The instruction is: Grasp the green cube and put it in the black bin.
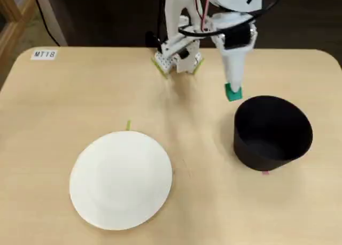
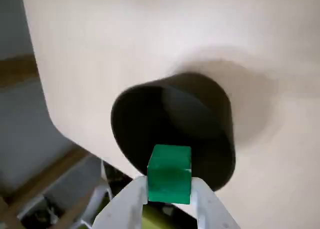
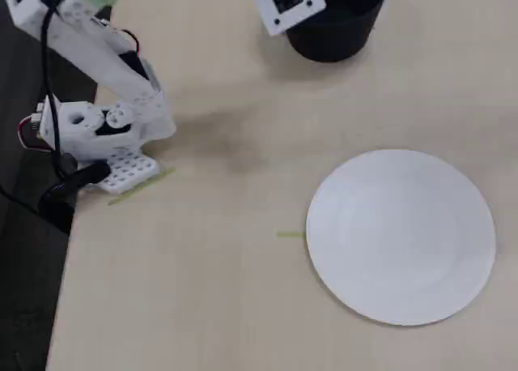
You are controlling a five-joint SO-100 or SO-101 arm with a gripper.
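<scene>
While the white gripper (image 2: 170, 195) clamps the green cube (image 2: 170, 174) between its fingers, the cube hangs above the table, just beyond the black bin's (image 1: 272, 134) far-left rim in a fixed view; white plate (image 1: 122, 179) lies left.

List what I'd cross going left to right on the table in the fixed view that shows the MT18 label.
MT18 label → white plate → arm base → green cube held in the end effector → black bin.
</scene>
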